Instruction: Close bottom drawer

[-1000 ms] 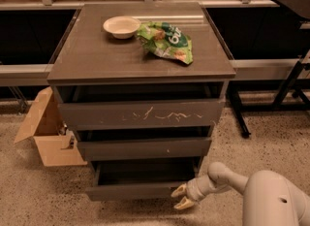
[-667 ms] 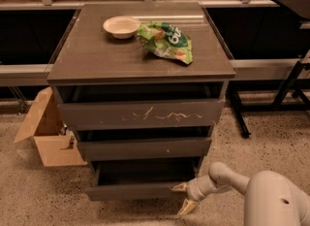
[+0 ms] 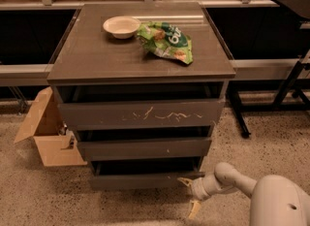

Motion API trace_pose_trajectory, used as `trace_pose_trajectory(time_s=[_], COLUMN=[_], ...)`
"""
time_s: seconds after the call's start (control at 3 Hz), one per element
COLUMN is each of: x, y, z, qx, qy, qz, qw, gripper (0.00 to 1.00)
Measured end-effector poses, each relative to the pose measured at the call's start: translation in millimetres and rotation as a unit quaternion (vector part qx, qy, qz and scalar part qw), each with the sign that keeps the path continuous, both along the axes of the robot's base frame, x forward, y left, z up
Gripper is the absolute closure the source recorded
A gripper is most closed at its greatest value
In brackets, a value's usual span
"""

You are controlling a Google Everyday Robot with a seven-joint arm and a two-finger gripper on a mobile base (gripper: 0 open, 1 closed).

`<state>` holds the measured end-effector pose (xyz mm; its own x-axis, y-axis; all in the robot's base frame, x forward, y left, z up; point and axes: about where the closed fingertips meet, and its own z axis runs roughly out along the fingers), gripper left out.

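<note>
The bottom drawer (image 3: 143,180) is the lowest of three dark grey-brown drawers in the cabinet, with a plain front. It stands only slightly out from the cabinet, with a narrow dark gap above its front. My gripper (image 3: 189,195) is at the drawer front's right end, low by the floor. Its fingers are spread: one fingertip (image 3: 183,181) is up at the drawer's right corner, the other (image 3: 193,209) points down toward the floor. It holds nothing.
The middle drawer (image 3: 145,147) and the scratched top drawer (image 3: 140,114) sit above, each a bit open. A white bowl (image 3: 121,26) and a green chip bag (image 3: 167,40) lie on the cabinet top. An open cardboard box (image 3: 46,133) stands at the left. A black stand leg (image 3: 286,89) is at the right.
The bottom drawer has slid inward toward the cabinet. My gripper has followed it in, still at the right end of its front, fingers spread.
</note>
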<state>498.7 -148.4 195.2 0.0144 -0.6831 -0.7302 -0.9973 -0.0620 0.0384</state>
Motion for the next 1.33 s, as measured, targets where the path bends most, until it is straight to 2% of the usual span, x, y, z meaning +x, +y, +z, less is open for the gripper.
trace_pose_trajectory(time_s=[1.33], x=[20], y=[-50], z=[-5], qx=[0.004], qy=[0.006], qz=[-0.048], qw=[0.9988], gripper=[0.00])
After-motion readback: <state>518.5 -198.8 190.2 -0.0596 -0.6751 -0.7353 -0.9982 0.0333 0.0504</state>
